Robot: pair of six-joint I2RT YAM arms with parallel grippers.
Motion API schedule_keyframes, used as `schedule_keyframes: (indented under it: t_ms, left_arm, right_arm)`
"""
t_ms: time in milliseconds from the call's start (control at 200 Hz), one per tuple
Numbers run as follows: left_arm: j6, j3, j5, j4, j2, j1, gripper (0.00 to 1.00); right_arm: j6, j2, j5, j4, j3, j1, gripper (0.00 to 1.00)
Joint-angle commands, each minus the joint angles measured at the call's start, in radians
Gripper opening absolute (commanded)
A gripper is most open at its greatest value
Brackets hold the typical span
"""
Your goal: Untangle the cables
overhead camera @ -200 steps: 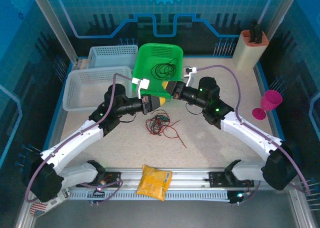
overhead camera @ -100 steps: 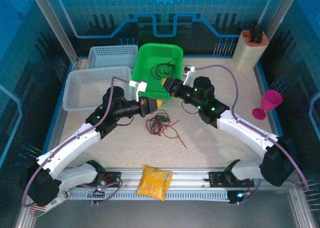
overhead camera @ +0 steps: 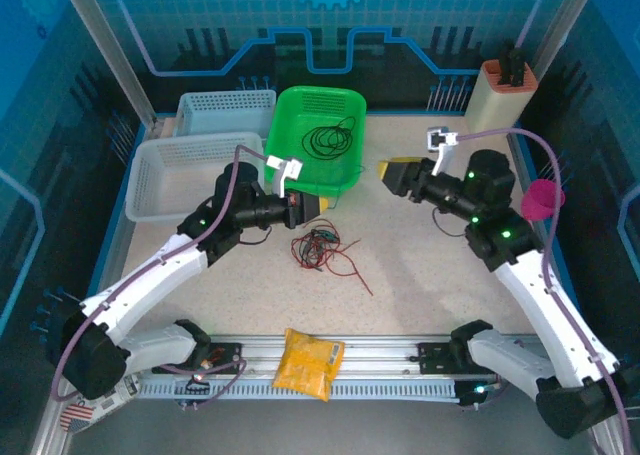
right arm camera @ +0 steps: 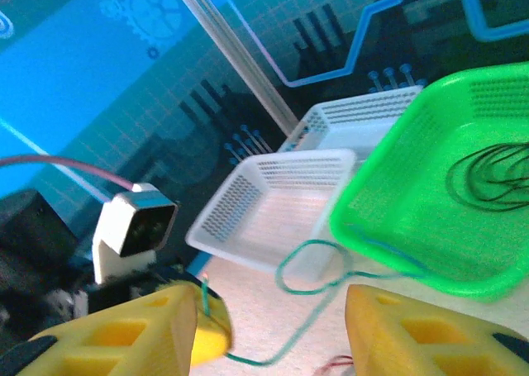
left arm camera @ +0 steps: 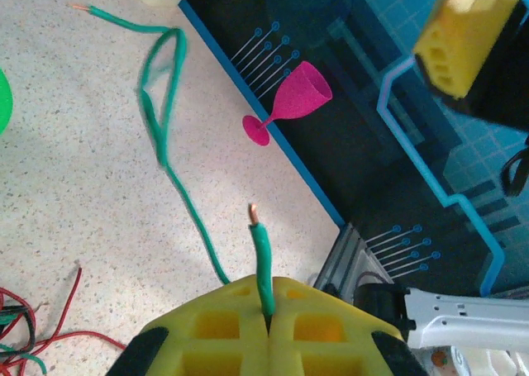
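Left claw (left arm camera: pixel 268 308): yellow fingers pressed together, pinching the green wire (left arm camera: pixel 263 256) just below its bare copper tip. The short end stands up out of the seam. The long run leaves the claw and trails off across the speckled tabletop (overhead camera: pixel 430 265) into a loose loop, its far end also bare.

Top view: left claw (overhead camera: pixel 324 205) sits at the near lip of the green basket (overhead camera: pixel 290 110), above the tabletop. Just beside it, toward the arm bases, lies the tangle (overhead camera: pixel 320 245) of red, green and black wires, flat on the tabletop, with one red strand running out toward the near right. Red strands of it show at the bottom left corner of the left wrist view (left arm camera: pixel 37 330).

Right claw (overhead camera: pixel 390 173): right of the green basket, well apart from the left claw, tips pointing left. Its own camera shows the fingers standing apart (right arm camera: pixel 277 314), moderately wide, nothing gripped. The green wire crosses beyond the gap, looping in front of the basket wall (right arm camera: pixel 397 227).

Farther out: a coiled black wire (overhead camera: pixel 330 137) lies alone inside the green basket. Two white baskets (overhead camera: pixel 160 180) stand left of it. Pink goblet (left arm camera: pixel 289 99) upright at the right edge. Beige block (overhead camera: pixel 497 100) at the far right corner. Yellow bag (overhead camera: pixel 308 363) on the near rail between the arm bases.
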Motion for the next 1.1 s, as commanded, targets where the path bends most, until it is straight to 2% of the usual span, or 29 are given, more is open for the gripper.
schedule_keyframes:
  t_ms: [0, 85, 240, 335, 405, 545, 655, 931, 1096]
  left_arm:
    - [0.092, 0.057, 0.087, -0.088, 0.002, 0.013, 0.0]
    - [0.169, 0.089, 0.118, -0.184, 0.001, 0.015, 0.0]
    - [0.266, 0.132, 0.173, -0.305, 0.004, 0.02, 0.0]
    - [0.287, 0.139, 0.205, -0.328, 0.008, 0.02, 0.0]
    - [0.286, 0.138, 0.21, -0.332, 0.005, 0.019, 0.0]
    - [0.257, 0.13, 0.242, -0.297, 0.003, 0.02, 0.0]
    - [0.253, 0.125, 0.251, -0.292, 0.004, 0.02, 0.0]
    - [0.243, 0.112, 0.263, -0.285, -0.003, 0.019, 0.0]
    - [0.245, 0.105, 0.267, -0.281, -0.01, 0.019, 0.0]
  right_arm:
    - [-0.305, 0.028, -0.136, -0.316, 0.089, -0.057, 0.49]
    - [-0.533, 0.049, -0.133, -0.429, 0.145, -0.049, 0.48]
    - [-0.871, -0.014, -0.052, -0.326, 0.025, 0.01, 0.5]
    - [-0.972, -0.02, -0.031, -0.244, -0.036, 0.022, 0.53]
    - [-1.055, 0.006, -0.035, -0.248, -0.038, 0.039, 0.52]
    - [-1.227, 0.017, 0.064, -0.179, -0.103, 0.097, 0.52]
    - [-1.262, 0.02, 0.07, -0.107, -0.132, 0.092, 0.52]
    - [-1.28, 0.071, 0.082, -0.074, -0.123, 0.065, 0.46]
    - [-1.205, 0.08, -0.033, -0.065, -0.126, 0.0, 0.47]
